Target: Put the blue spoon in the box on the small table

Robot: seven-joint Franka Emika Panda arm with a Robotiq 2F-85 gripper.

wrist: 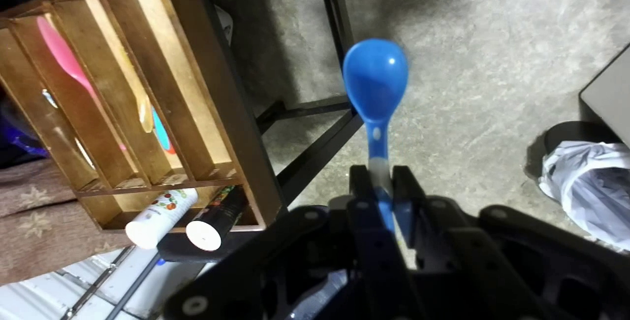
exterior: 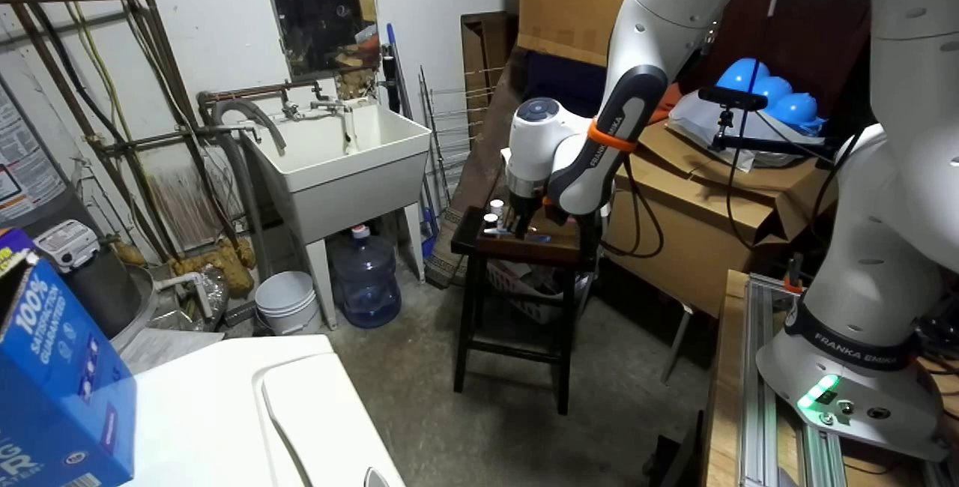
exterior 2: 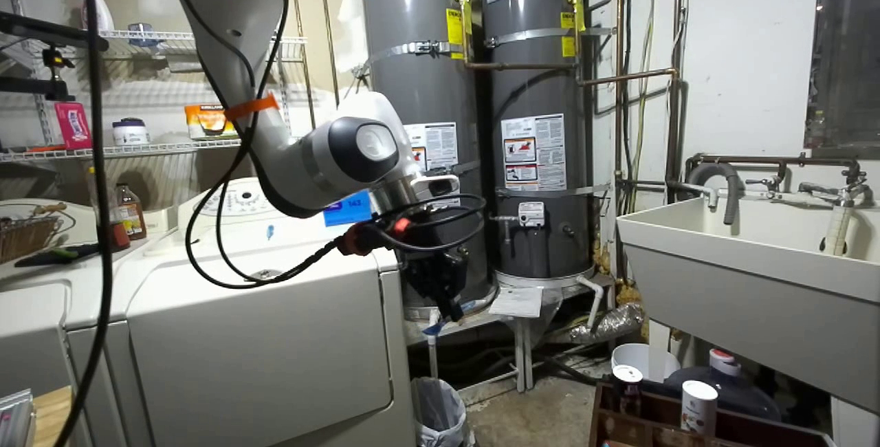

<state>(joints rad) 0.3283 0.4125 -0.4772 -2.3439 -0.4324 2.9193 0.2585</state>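
Observation:
My gripper point(wrist: 378, 177) is shut on the handle of the blue spoon point(wrist: 375, 79), in the wrist view. The spoon's bowl points away from the fingers, over the floor beside the box. The dark-brown box point(wrist: 216, 93) is at the left there, with long compartments holding a pink, a yellowish and a blue-and-red utensil. The box also shows in both exterior views, with its wall point(exterior: 524, 250) and its rim point(exterior 2: 639, 422). It sits on the small table point(exterior: 466, 315). The gripper point(exterior 2: 450, 313) is down with the spoon point(exterior 2: 434, 329) below its fingers.
A white shaker point(wrist: 160, 216) and a black shaker point(wrist: 216, 219) stand in the box's end compartment. A lined bin point(wrist: 590, 187) is on the floor. A sink point(exterior: 359, 180) and a washer point(exterior 2: 268, 337) are nearby. Cardboard boxes point(exterior: 674, 247) stand behind the arm.

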